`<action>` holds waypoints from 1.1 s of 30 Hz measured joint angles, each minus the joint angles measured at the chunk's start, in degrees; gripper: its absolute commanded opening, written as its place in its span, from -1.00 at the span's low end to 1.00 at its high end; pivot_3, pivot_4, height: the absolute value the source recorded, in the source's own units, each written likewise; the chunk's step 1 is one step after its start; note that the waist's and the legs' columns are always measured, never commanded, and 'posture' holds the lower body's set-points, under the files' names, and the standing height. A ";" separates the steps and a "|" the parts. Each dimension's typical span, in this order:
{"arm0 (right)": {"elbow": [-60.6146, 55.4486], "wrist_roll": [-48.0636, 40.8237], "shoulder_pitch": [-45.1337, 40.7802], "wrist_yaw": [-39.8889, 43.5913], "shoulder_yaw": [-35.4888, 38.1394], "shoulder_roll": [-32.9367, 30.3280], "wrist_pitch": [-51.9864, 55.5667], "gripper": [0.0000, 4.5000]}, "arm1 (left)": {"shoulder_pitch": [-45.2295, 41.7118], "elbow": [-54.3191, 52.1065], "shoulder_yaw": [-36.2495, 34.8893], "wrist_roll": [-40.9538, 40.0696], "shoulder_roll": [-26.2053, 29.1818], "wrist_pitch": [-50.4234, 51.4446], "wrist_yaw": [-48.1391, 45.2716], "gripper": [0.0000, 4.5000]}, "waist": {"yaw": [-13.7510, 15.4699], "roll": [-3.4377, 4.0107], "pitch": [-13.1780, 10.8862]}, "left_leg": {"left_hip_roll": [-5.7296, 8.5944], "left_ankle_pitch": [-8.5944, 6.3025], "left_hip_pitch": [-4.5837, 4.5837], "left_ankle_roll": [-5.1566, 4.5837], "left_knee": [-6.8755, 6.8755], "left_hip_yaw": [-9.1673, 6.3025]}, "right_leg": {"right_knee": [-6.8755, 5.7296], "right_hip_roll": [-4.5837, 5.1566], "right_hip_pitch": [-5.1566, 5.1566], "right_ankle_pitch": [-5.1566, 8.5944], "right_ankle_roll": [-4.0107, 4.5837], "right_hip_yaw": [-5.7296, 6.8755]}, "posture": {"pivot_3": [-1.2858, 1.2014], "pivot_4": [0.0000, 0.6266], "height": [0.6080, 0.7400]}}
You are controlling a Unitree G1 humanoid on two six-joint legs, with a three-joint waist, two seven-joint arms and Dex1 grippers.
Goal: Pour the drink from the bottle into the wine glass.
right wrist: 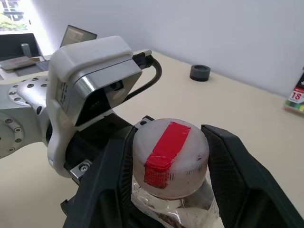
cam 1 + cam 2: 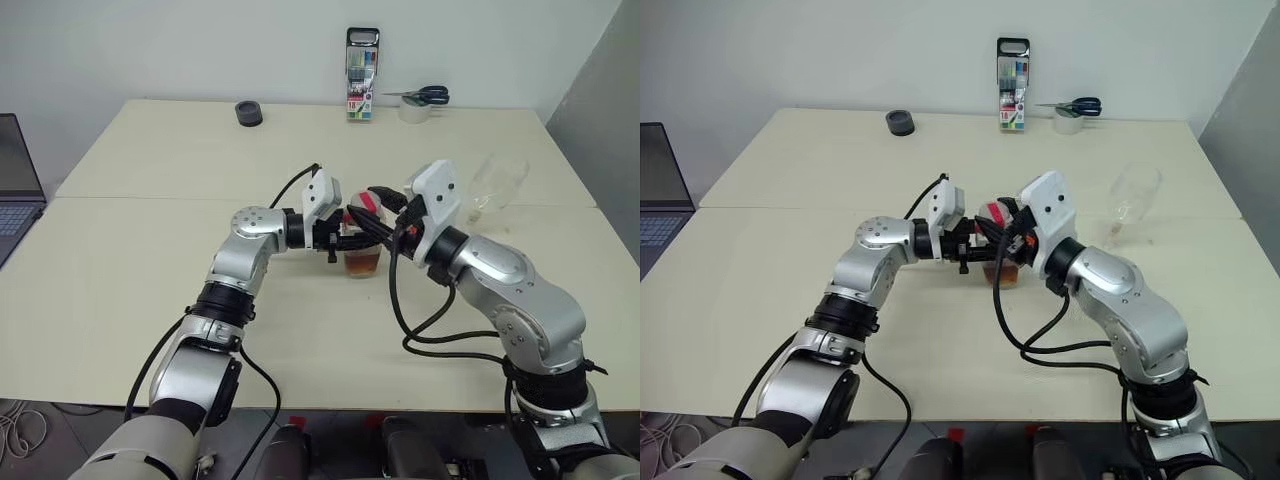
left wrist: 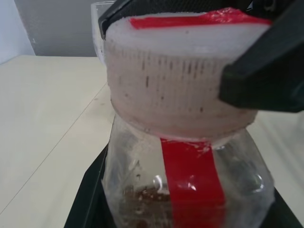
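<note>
Two claws meet at the bottle (image 2: 362,250), which stands upright on the counter (image 2: 180,290) near its middle. Left claw (image 2: 345,240) reaches in level from the robot's left and is clamped tight on the bottle's clear body below the cap. Right claw (image 1: 168,164) comes in from the right, its black fingers (image 1: 232,166) standing on either side of the white cap (image 1: 170,159); in the right wrist view the finger on the left arm's side lies against the cap, while the other stands just beside it, and contact on that side cannot be told. Cap carries a strip of red tape (image 1: 164,149) across its top, and a red strip (image 3: 192,183) runs down the bottle's side. Reddish-brown drink (image 2: 362,264) sits low in the bottle. Wine glass (image 2: 492,185) stands upright on the counter, well apart to the right of the claws. At the far edge of the counter: a case of coloured markers (image 2: 362,75) standing upright, a roll of tape (image 2: 413,108) with scissors (image 2: 425,96) on top of it, and a small dark round object (image 2: 249,113). A laptop (image 2: 15,185) sits off to the left.
</note>
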State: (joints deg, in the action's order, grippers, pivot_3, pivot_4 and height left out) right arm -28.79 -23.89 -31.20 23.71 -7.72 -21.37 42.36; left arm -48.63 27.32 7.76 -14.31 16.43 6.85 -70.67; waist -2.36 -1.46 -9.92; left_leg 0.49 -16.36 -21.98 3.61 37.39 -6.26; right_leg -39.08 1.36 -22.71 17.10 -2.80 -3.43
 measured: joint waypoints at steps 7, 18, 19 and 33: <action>19.56 -3.16 -13.04 29.70 -1.81 -11.20 -7.34 -0.17 | 1.19 -2.20 0.77 -0.32 0.71 0.65 -2.34 -0.22 | -0.68 0.07 -0.06 | -0.06 -0.11 0.00 -0.20 0.32 -0.04 | -0.03 -0.08 0.11 -0.01 -0.01 0.07 | 0.03 -0.52 1.00; 9.65 -4.75 -4.94 24.27 5.26 -12.53 -2.73 1.00 | 2.46 -4.12 0.85 -0.39 1.13 2.72 -0.21 -0.22 | -0.20 0.07 -0.05 | 0.14 0.01 -0.89 0.03 0.73 -0.30 | -0.56 0.59 -0.67 -0.01 -0.01 0.24 | 0.03 -0.52 1.00; 4.92 -5.64 -2.93 21.53 6.73 -12.41 -0.56 1.00 | 2.45 -3.95 0.82 -0.40 1.06 2.79 0.16 -0.22 | -0.11 0.07 -0.05 | 0.16 0.01 -0.90 0.03 0.72 -0.33 | -0.56 0.62 -0.67 -0.01 -0.01 0.25 | 0.03 -0.52 1.00; -7.30 9.84 3.89 -13.28 -2.05 7.49 4.30 1.00 | 0.71 -0.12 0.92 -0.24 -0.96 2.36 1.30 -0.23 | -0.79 0.11 -0.04 | 0.30 0.08 -0.79 0.04 0.70 -0.42 | -0.85 0.46 -0.67 0.00 0.00 0.64 | 0.03 -0.52 1.00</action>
State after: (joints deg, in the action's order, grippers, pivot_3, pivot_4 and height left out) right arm -36.09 -14.04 -27.31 10.43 -9.77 -13.88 46.67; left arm -47.92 27.20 8.67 -14.56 15.48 9.21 -69.37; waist -3.15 -1.34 -9.96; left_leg 0.79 -16.28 -22.78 3.64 38.09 -6.68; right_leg -39.92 1.82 -23.38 17.09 -2.80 -2.79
